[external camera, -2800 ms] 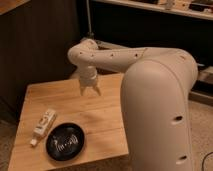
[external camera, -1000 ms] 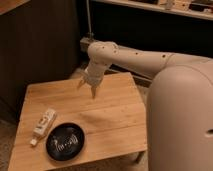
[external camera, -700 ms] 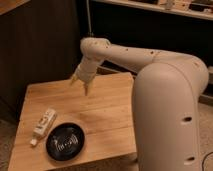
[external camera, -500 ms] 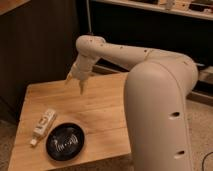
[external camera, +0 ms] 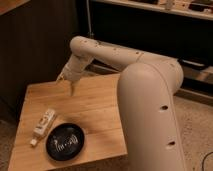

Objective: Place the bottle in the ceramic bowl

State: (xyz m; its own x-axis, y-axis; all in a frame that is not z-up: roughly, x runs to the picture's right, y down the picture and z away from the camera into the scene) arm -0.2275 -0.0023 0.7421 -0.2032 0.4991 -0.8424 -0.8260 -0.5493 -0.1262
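Hanging over the far part of the table (external camera: 97, 107), the gripper (external camera: 67, 83) is seen pointing down at the end of the arm; it is partly open. Nearer the camera than the gripper, well apart from it, the bottle (external camera: 44, 122) is laid flat on the wood, outside the bowl (external camera: 65, 141) and just beside its left rim.

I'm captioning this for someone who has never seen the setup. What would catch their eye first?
The bulky white arm fills the right side and curves left over the wooden table, its claw hanging above the table's far-left part. Next comes the glossy black ceramic bowl near the front edge, with the small white bottle lying close by on its left, well clear of the claw.
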